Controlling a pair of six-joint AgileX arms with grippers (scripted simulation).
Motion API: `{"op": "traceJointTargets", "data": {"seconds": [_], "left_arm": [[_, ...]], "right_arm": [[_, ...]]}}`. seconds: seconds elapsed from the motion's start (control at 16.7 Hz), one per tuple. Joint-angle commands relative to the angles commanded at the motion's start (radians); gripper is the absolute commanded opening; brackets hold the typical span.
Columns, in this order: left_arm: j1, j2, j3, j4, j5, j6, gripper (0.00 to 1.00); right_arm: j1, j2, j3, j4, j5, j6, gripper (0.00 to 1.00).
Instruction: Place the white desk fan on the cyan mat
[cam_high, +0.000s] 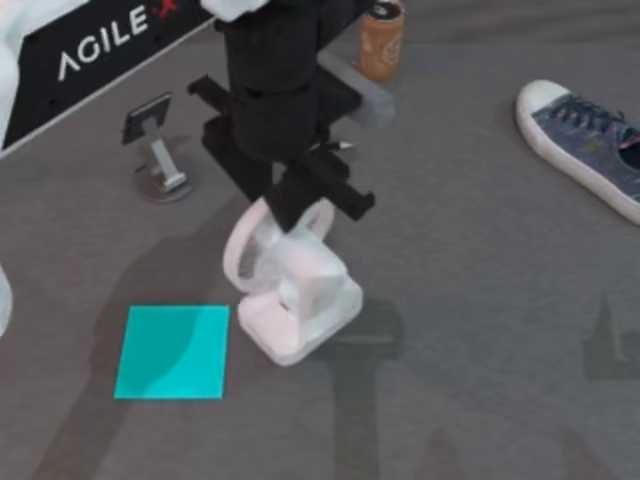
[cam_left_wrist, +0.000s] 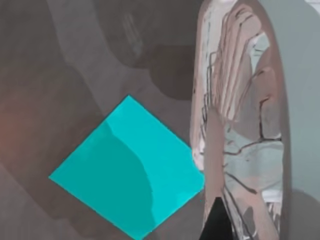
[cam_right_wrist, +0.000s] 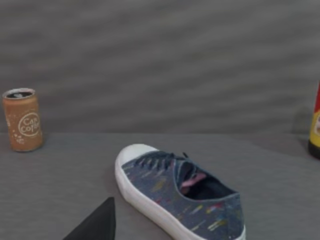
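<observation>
The white desk fan (cam_high: 296, 288) hangs tilted just right of the cyan mat (cam_high: 172, 352), with a shadow on the table to its right. My left gripper (cam_high: 312, 212) comes down from the back and is shut on the fan's round grilled head. In the left wrist view the grille (cam_left_wrist: 240, 115) fills the frame beside one dark fingertip (cam_left_wrist: 218, 222), with the cyan mat (cam_left_wrist: 125, 167) flat and bare beyond it. My right gripper (cam_right_wrist: 142, 236) is parked out of the top view, open, with one dark fingertip (cam_right_wrist: 101, 224) showing near a shoe.
A grey metal phone stand (cam_high: 157, 150) stands at the back left. An orange drink can (cam_high: 381, 40) sits at the back, behind the left arm. A blue sneaker (cam_high: 590, 140) lies at the far right. A red and yellow bottle (cam_right_wrist: 315, 125) shows at the right wrist view's edge.
</observation>
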Motion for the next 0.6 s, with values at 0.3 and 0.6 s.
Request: {"op": "traceJointTargets", "data": {"seconds": [0.3, 0.6], "left_arm": [[0.031, -0.059, -0.101, -0.045, -0.040, -0.312, 0.00], [0.080, -0.173, -0.224, -0.042, -0.067, -0.848, 0.00]], "right_arm": [[0.000, 0.000, 0.000, 0.000, 0.000, 0.000, 1.00], [0.000, 0.000, 0.000, 0.000, 0.000, 0.000, 1.00]]}}
